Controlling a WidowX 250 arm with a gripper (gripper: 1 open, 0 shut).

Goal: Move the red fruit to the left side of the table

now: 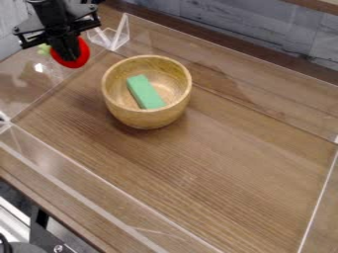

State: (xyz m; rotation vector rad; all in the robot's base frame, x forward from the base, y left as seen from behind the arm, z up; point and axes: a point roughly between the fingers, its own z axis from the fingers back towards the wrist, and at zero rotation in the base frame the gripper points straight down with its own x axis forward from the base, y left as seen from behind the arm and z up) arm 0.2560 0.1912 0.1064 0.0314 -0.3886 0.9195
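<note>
The red fruit (73,53) is a small round bright-red piece hanging above the far left part of the brown wood-grain table (211,168). My black gripper (62,43) comes down from the top left corner and is shut on the red fruit, whose upper part the fingers hide. Fruit and gripper are left of the wooden bowl (146,92) and apart from it.
The wooden bowl holds a green block (144,93). Low clear acrylic walls (27,94) border the table on all sides, with the left wall close to the fruit. A grey tiled wall stands behind.
</note>
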